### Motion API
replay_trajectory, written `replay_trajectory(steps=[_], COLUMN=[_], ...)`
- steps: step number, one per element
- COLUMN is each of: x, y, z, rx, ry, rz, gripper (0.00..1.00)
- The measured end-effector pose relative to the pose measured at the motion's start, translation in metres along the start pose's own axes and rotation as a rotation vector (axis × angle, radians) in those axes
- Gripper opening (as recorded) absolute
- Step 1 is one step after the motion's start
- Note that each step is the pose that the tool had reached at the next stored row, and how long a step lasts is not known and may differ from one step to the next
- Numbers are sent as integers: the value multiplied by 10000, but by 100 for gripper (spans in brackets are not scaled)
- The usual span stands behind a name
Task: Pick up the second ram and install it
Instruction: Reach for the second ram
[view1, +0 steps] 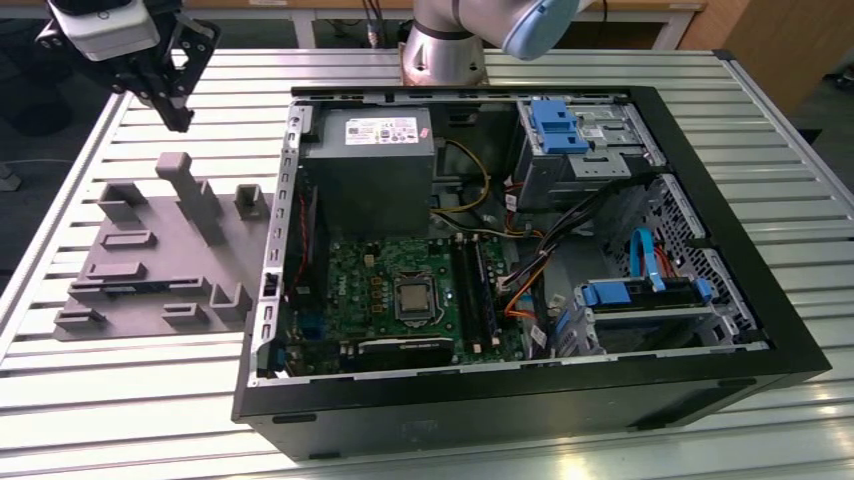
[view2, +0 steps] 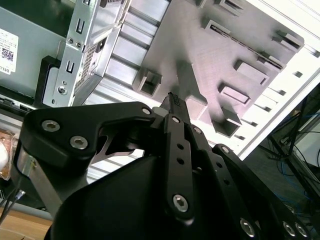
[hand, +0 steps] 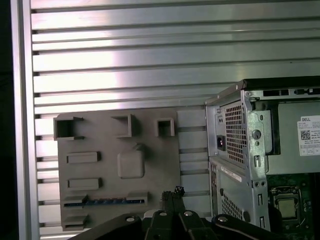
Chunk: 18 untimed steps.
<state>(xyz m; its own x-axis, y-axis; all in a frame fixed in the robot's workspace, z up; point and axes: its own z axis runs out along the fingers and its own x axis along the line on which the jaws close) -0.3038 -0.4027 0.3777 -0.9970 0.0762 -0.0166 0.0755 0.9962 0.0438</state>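
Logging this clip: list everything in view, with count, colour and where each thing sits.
table: one, silver, slatted, under everything.
computer case: one, black, side open, lying on the table.
power supply: one, grey, inside the case at its far end.
motherboard: one, green, on the case floor.
drive clips: two, bright blue, on the drive bays at the exterior view's right.
fixture tray: one, grey, on the table beside the case, at the exterior view's left.
second ram: one, blue, lying in a slot of the fixture tray.
arm: one, silver-grey, base behind the case.
pincer: one, black, shut and empty, above the tray's far end.
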Motion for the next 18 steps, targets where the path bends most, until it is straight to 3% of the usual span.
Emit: replay_trajectory(steps=[18], x=[69], y=[-6], z=[8], rx=[0], ry=[0], rz=[-1], gripper=[11])
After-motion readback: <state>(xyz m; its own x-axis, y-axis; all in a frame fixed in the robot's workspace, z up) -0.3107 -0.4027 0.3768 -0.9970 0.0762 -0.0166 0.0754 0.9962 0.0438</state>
